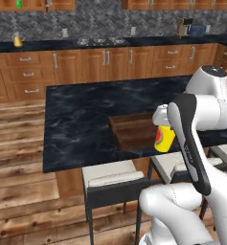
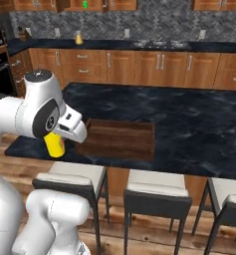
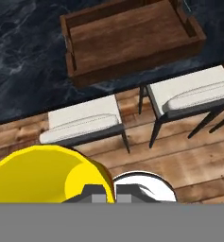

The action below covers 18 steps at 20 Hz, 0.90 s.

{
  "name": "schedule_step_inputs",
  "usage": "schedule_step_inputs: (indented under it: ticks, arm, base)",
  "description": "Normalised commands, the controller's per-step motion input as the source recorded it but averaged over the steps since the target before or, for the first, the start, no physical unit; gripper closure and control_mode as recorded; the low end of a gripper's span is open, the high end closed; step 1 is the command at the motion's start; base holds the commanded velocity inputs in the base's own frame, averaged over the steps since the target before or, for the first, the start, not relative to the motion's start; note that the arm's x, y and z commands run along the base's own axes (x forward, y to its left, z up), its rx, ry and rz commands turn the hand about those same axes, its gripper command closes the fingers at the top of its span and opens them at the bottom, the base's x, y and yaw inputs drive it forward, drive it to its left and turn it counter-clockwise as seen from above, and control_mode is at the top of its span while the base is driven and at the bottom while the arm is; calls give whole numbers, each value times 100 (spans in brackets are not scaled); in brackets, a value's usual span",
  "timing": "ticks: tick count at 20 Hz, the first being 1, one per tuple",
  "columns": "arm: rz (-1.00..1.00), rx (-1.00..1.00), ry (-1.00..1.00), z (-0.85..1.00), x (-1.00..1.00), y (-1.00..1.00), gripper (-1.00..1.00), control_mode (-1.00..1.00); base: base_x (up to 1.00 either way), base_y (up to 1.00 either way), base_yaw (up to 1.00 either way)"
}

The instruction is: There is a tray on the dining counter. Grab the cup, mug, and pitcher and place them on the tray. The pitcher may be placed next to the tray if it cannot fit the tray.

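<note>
dining counter: big black white-veined marble island (image 1: pixel 86 115), the landmark here
tray: flat dark brown wooden tray (image 1: pixel 134 131) near the counter's front edge, nothing on it yet
cup: small yellow handleless tumbler (image 1: pixel 164 138), carried just off that edge beside the tray
gripper: fingers (image 3: pixel 106 194) clamped on the cup's rim
step: looks like cup delivery; next, swing over the tray, lower, let go

Tray (image 1: pixel 133 130) on dining counter (image 1: pixel 81 119), near edge
</note>
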Motion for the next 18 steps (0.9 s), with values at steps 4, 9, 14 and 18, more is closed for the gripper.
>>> schedule_step_inputs:
  ticks: [4,9,14,18]
  arm:
    - [0,0,0,0,0,0,100,100]
    - [0,0,0,0,0,0,100,100]
    - [0,7,8,0,69,-23,100,-100]
    - [4,2,1,-3,69,-45,100,-100]
  base:
    - [53,0,23]
    - [44,-8,5]
    - [14,-4,1]
    - [0,0,0]
